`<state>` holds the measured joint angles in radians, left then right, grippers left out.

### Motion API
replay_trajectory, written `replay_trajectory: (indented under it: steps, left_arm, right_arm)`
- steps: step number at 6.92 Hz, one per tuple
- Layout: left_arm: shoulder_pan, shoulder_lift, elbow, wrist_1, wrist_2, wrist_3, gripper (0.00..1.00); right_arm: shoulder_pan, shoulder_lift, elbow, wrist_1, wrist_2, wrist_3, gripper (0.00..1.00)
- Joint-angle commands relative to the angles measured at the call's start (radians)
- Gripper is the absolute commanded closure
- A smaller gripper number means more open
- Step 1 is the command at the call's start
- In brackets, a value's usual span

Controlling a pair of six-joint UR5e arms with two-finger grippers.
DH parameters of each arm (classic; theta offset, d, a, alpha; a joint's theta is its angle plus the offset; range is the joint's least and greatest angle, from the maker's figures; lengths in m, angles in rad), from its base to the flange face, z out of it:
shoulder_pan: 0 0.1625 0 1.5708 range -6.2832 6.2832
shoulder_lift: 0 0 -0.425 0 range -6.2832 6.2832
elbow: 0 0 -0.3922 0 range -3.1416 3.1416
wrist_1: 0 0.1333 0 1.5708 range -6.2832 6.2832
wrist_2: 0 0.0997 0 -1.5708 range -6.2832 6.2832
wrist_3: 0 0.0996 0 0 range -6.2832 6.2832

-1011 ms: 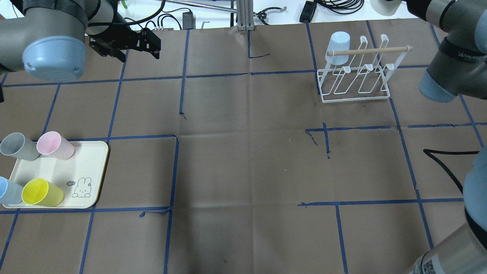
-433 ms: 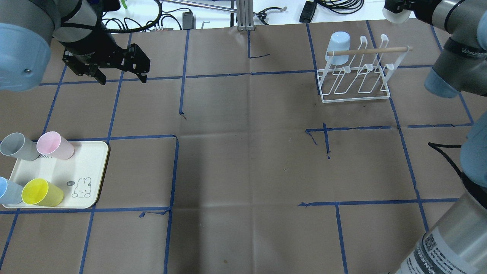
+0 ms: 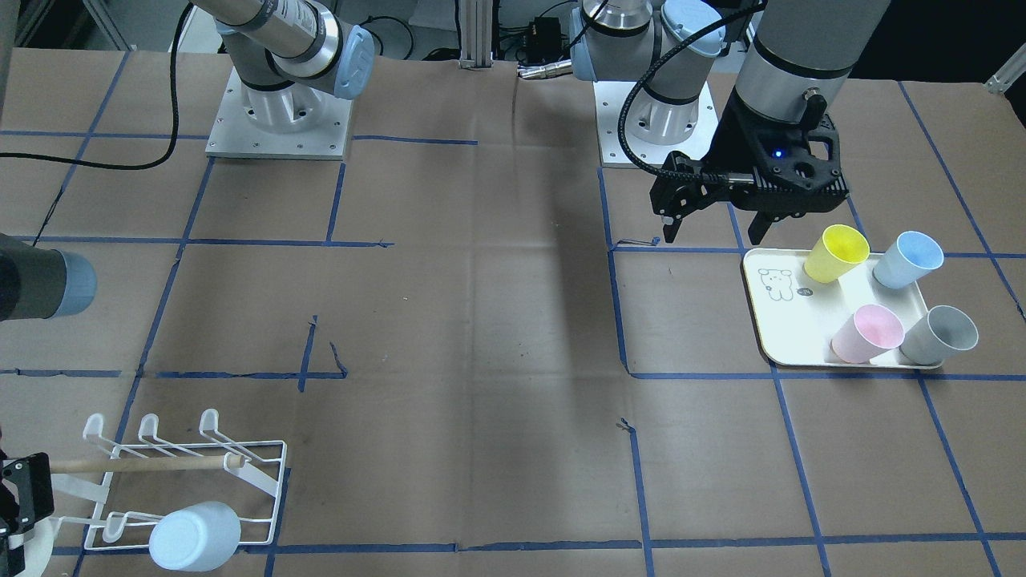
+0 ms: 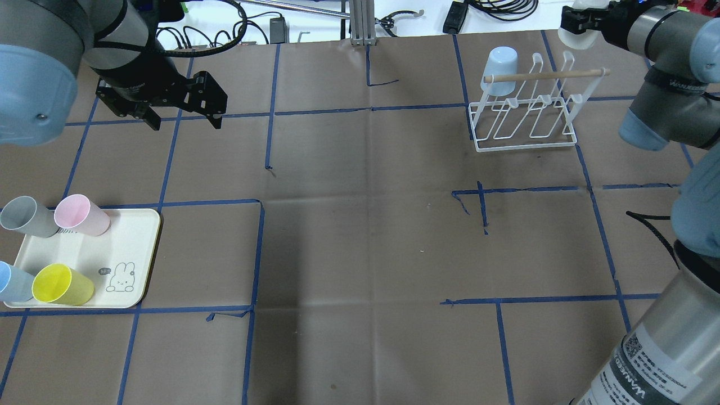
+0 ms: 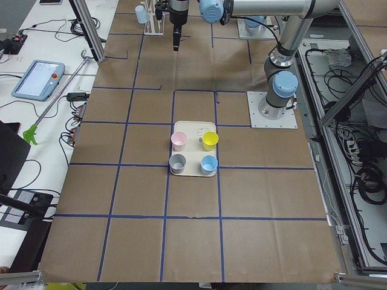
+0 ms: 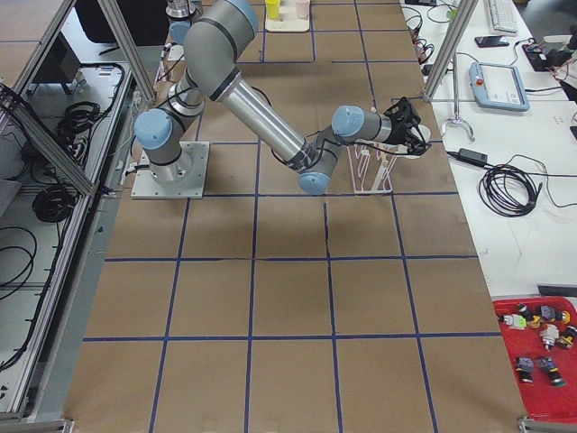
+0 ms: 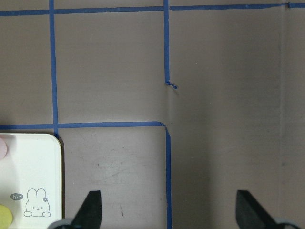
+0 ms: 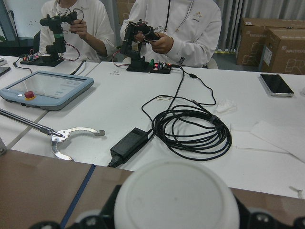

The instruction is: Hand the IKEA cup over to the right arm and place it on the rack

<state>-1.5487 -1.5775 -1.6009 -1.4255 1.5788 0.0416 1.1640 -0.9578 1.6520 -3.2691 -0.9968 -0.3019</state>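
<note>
My right gripper (image 4: 582,22) is shut on a white IKEA cup (image 4: 575,38) at the table's far right edge, just behind and to the right of the rack (image 4: 526,121). In the right wrist view the cup's base (image 8: 176,195) fills the space between the fingers. The white wire rack has a wooden handle (image 4: 545,73), and a pale blue cup (image 4: 500,68) sits upside down on its far left prong. My left gripper (image 4: 185,122) hangs open and empty over the far left of the table, well behind the tray (image 4: 135,242). Both its fingertips (image 7: 93,210) show wide apart.
The cream tray holds grey (image 4: 25,216), pink (image 4: 81,215), blue (image 4: 11,282) and yellow (image 4: 61,284) cups standing upright. Beyond the table's far edge are cables (image 8: 190,131), a teach pendant (image 8: 45,88) and two seated people (image 8: 174,28).
My left gripper has swung toward the near side and left, staying open. The right gripper with the white cup has moved left and down toward the rack.
</note>
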Motion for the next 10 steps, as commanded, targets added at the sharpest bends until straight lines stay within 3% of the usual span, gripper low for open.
replay_trajectory:
  steps: [1,6,7,8,10]
  left_arm:
    - [-0.001,-0.013,0.001,0.008,-0.005,-0.008,0.0]
    - [-0.016,-0.045,0.004,0.016,0.001,-0.066,0.0]
    - [-0.017,-0.045,0.004,0.02,0.0,-0.066,0.0]
    - [-0.018,-0.045,0.004,0.022,0.0,-0.066,0.0]
    - [-0.018,-0.045,0.003,0.022,0.0,-0.066,0.0]
  right_arm:
    - [0.003,-0.002,0.04,0.0,0.001,0.0,0.54]
    - [-0.001,-0.018,0.084,0.003,-0.002,-0.026,0.55]
    - [-0.001,-0.018,0.084,0.003,-0.002,-0.019,0.19]
    - [-0.001,-0.019,0.084,0.006,-0.003,-0.01,0.0]
    - [-0.001,-0.042,0.075,0.058,-0.006,-0.017,0.0]
